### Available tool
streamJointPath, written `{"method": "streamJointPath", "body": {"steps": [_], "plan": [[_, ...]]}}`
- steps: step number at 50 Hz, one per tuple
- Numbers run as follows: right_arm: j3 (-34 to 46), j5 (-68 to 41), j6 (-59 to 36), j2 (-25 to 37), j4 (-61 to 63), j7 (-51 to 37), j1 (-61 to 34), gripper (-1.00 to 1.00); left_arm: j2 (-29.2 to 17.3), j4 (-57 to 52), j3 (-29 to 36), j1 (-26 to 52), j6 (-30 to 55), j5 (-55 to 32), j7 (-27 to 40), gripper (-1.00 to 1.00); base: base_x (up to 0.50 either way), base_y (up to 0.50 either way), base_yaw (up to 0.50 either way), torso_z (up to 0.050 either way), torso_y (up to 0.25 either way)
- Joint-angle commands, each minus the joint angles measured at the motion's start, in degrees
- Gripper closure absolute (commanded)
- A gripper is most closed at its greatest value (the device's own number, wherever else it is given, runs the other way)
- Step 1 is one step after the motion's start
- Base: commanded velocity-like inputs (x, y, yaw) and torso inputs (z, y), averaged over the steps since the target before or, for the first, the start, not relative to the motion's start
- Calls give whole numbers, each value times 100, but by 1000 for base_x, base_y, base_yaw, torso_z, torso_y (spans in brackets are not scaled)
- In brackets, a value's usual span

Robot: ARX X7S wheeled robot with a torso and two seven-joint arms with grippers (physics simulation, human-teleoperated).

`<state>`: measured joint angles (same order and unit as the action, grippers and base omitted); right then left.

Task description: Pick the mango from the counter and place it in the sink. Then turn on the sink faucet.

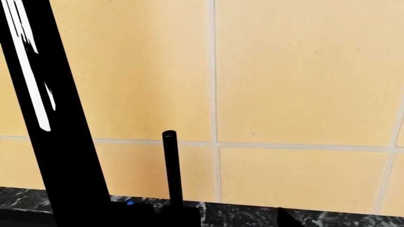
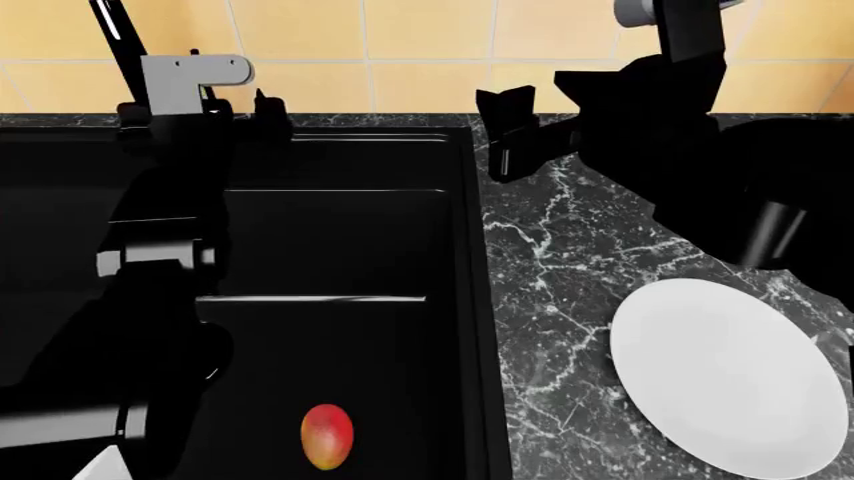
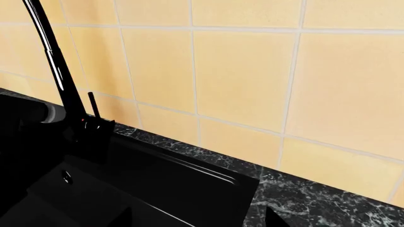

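Observation:
The mango (image 2: 327, 436), yellow-orange with a red side, lies on the floor of the black sink (image 2: 334, 230), near its front. The faucet (image 1: 44, 118) rises at the back left, and its thin upright lever (image 1: 170, 165) stands beside the neck. My left gripper (image 2: 200, 112) is at the faucet base and open. In the left wrist view the lever stands just ahead of one fingertip of that gripper (image 1: 233, 220). My right gripper (image 2: 510, 135) hangs open and empty over the sink's right rim, at the counter (image 2: 561, 290).
A white plate (image 2: 721, 385) rests on the counter at the front right. A yellow tiled wall (image 3: 252, 71) runs behind the sink and faucet (image 3: 54, 61). My left arm reaches across the sink's left half.

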<state>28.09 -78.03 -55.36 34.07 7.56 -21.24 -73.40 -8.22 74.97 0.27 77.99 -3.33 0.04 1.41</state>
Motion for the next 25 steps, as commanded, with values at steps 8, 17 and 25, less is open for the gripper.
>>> {"method": "streamJointPath", "body": {"steps": [8,17,25], "plan": [[11,-23,10,10,-2,-6,-8,-100,12,0,10,4,-32,-23,-6,-100,0,0,0,0,0],[33,-5,29,8,-19,23,6,-100,55,0,-28,22,-130,-58,-240,-100,0,0,0,0,0],[7,-68,6,46,11,-24,-13,-100,91,1,-45,38,-199,-45,-351,-100,0,0,0,0,0]]}}
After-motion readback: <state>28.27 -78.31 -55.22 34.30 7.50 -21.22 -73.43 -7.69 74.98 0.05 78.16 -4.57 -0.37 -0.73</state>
